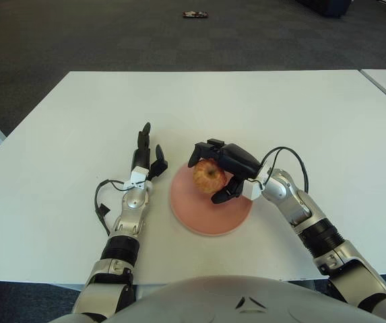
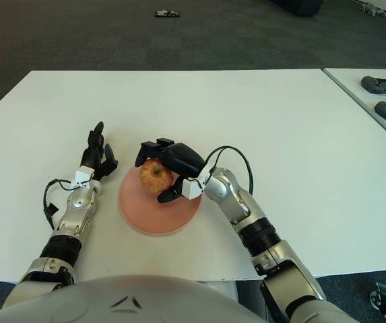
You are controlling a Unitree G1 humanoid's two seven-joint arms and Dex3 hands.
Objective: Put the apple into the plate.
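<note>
One apple [image 1: 207,176] is sitting inside the right hand [image 1: 223,168], whose black fingers [image 1: 221,195] are curling around it, over the far part of the pink plate [image 1: 210,212]. Just left of the plate, the left hand [image 1: 145,158] is held open above the white table [image 1: 260,108].

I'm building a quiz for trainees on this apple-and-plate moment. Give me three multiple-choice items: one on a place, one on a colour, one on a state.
1. Where is the apple?
A. Over the plate's far part
B. At the table's left edge
C. On the floor

2. What colour is the plate?
A. Blue
B. Pink
C. Black

3. What is the right hand doing?
A. Lying open, holding nothing
B. Out of view
C. Grasping the apple

Answers:
1 A, the apple shows above the plate's far part.
2 B, its bare rim is pink.
3 C, dark fingers wrap the apple, while the left hand shows open left of the plate.
</note>
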